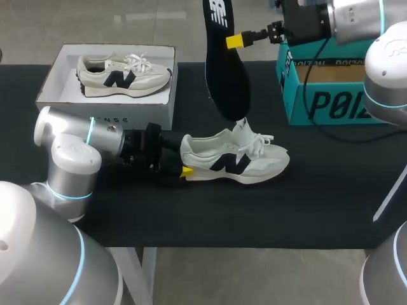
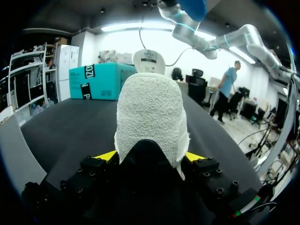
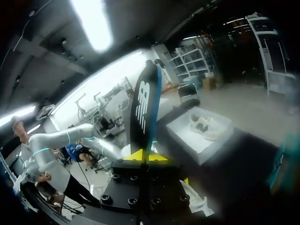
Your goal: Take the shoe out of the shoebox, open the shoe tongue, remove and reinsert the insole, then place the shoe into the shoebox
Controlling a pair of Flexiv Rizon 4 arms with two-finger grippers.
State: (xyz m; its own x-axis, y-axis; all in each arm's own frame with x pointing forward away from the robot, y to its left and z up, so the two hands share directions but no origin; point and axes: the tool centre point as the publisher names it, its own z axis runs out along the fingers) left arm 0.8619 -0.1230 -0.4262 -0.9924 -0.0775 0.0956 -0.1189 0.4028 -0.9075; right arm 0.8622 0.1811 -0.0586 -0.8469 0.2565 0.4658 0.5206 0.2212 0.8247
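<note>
A white sneaker (image 1: 235,162) with a dark logo lies on the black table, toe to the right. My left gripper (image 1: 184,171) is at its heel, one yellow tip on each side, shut on the shoe (image 2: 150,117). The black insole (image 1: 226,70) hangs upright above the shoe's opening, its lower end close to the tongue. My right gripper (image 1: 234,41) is shut on the insole's edge high up; the right wrist view shows the insole (image 3: 143,112) rising from between the closed tips of the right gripper (image 3: 148,155). At the back left stands the white shoebox (image 1: 57,70).
A second white sneaker (image 1: 124,73) lies in the shoebox (image 3: 201,145). A teal carton (image 1: 331,95) stands at the back right, under my right arm. Bare black table lies in front of the shoe and to its right.
</note>
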